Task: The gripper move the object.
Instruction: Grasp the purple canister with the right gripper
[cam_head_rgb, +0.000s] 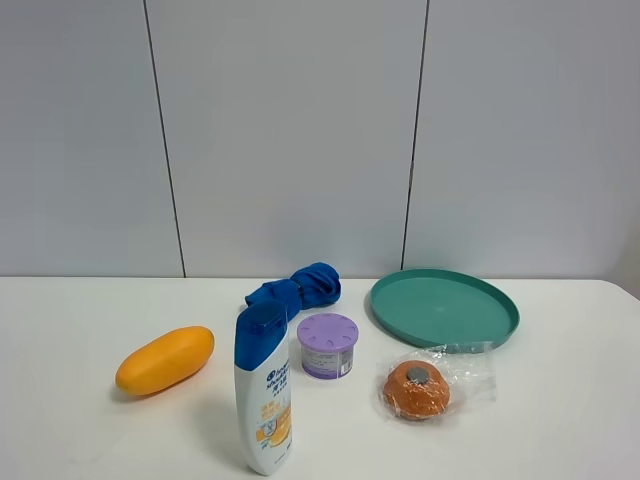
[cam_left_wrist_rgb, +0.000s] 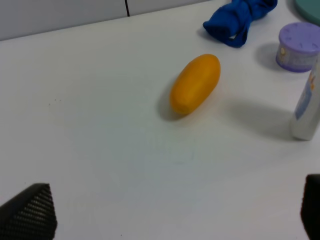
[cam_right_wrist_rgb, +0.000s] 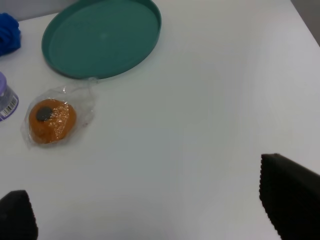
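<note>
So far: nothing of the move looks done. The lilac-lidded jar (cam_head_rgb: 328, 346) stands untouched on the white worktop (cam_head_rgb: 570, 430), so approach, grasp and carry all seem left to do.
Exterior high, layout: the jar sits mid-worktop, just beside the shampoo bottle (cam_head_rgb: 263, 400) and in front of the blue cloth (cam_head_rgb: 295, 288). The teal plate (cam_head_rgb: 445, 305) and the wrapped orange round thing (cam_head_rgb: 417, 390) lie to its right, and a yellow-orange mango-like fruit (cam_head_rgb: 165, 360) well to its left.
Exterior high, lacks: neither arm is in view.
Left wrist, adds: the left fingers (cam_left_wrist_rgb: 31, 214) are spread wide and hold nothing, well apart from the jar (cam_left_wrist_rgb: 298, 46). The fruit lies nearer to them than the jar does.
Right wrist, adds: the right fingers (cam_right_wrist_rgb: 287, 197) are likewise wide and empty. Only a sliver of the jar (cam_right_wrist_rgb: 6, 100) shows at the frame edge, near the wrapped thing.
Right wrist, lacks: bottle and fruit.
</note>
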